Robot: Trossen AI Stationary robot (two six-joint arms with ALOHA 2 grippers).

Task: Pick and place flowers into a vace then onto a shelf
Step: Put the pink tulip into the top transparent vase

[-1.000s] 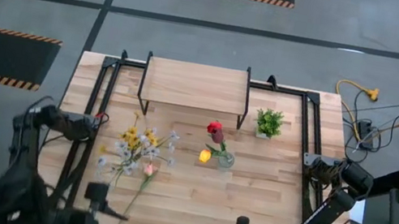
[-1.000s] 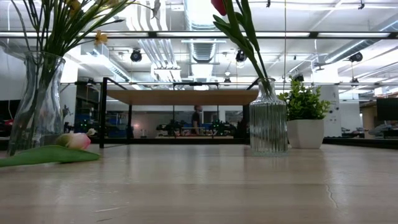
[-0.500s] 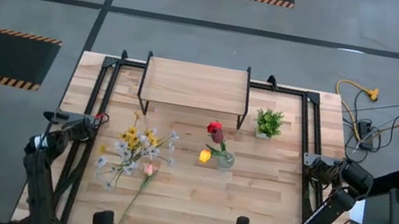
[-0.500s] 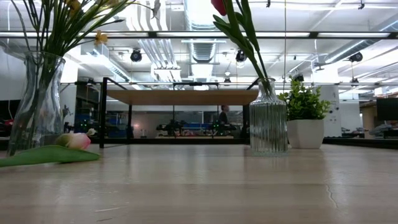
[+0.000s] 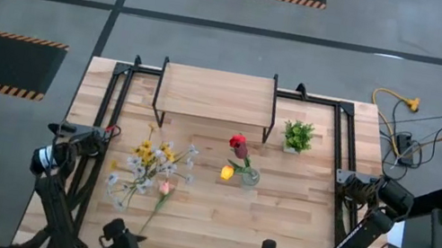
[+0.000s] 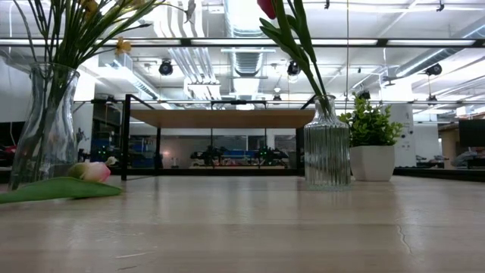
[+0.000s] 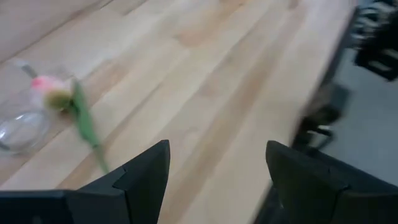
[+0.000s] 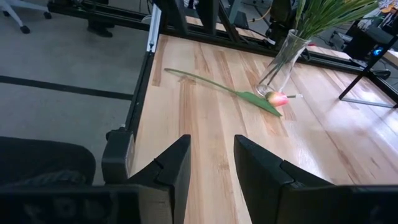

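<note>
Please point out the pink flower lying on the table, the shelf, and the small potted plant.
pink flower (image 8: 277,98), right wrist view, its head.
shelf (image 5: 215,94), high view, plank top.
potted plant (image 6: 370,127), low view, its leaves.

Pale blond wooden tabletop (image 5: 278,216) with a straight grain, framed in black rails. A pink-headed, green-stemmed tulip (image 5: 162,190) lies on it, white and yellow blossom sprays (image 5: 146,162) beside, a red tulip (image 5: 238,144) and orange bloom (image 5: 227,173) in the clear ribbed glass vase (image 6: 326,148).
</note>
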